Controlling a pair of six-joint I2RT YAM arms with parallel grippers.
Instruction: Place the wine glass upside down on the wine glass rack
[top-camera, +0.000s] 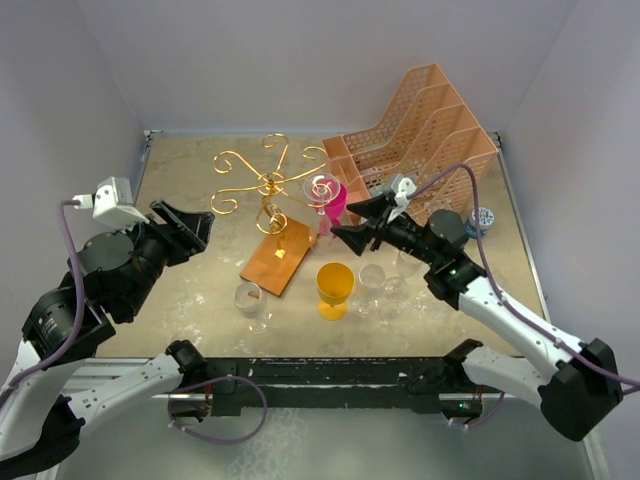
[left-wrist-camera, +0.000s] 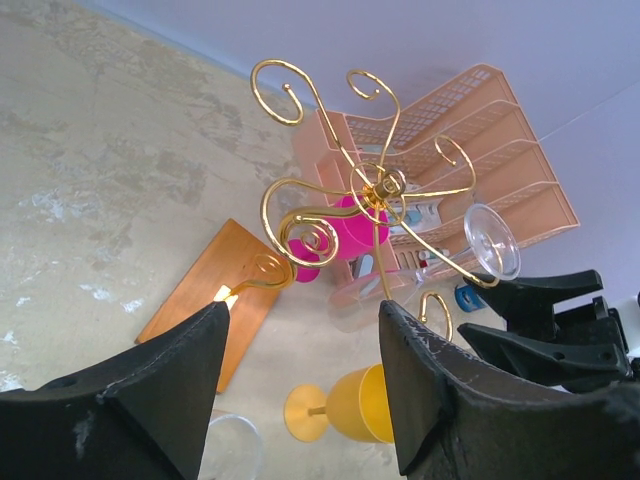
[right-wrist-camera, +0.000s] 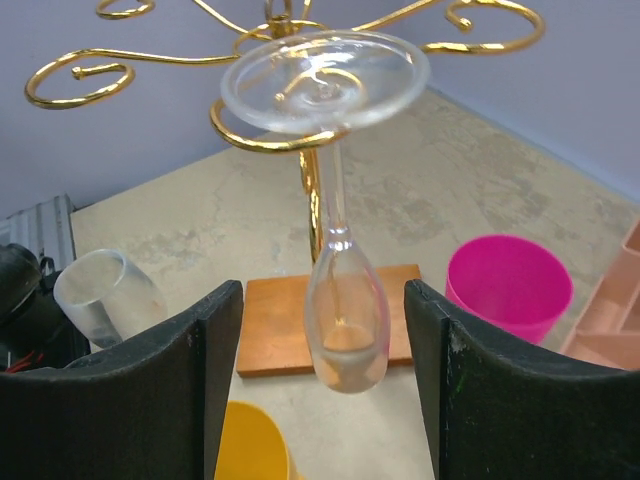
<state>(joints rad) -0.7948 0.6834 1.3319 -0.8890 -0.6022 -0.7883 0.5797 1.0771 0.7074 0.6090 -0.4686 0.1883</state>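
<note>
Marbled beige tabletop (top-camera: 180, 170) fills the floor of a pale lavender enclosure, and we take the wine glass rack (top-camera: 272, 185) at its middle as our landmark.

The wine glass (right-wrist-camera: 345, 320) hangs upside down from one scroll arm on the rack's right side. Its foot lies flat across the curl, the stem drops through the gap, and the bowl dangles above the copper base, so the wire alone appears to carry it.

The right gripper (top-camera: 347, 220) reaches in from the right of the rack. Its jaws stand open to the right of the bowl, clear of it, gripping nothing. We judge the hanging itself done, with only a clean withdrawal left.

The left gripper (top-camera: 190, 230) waits left of the rack, pointed at it, jaws well apart and empty.

We count:
- one rack, with six scroll arms as far as we can tell
- one hung glass
- one magenta cup (right-wrist-camera: 508, 285) just right of the rack
- one yellow goblet (top-camera: 335, 288) in front of the rack
- one clear tumbler (top-camera: 248, 300) in front of the rack, to the left
- what look like two clear glasses (top-camera: 372, 277) in front of the rack, to the right
- one peach file organiser (top-camera: 420, 130) behind the rack, to the right
</note>
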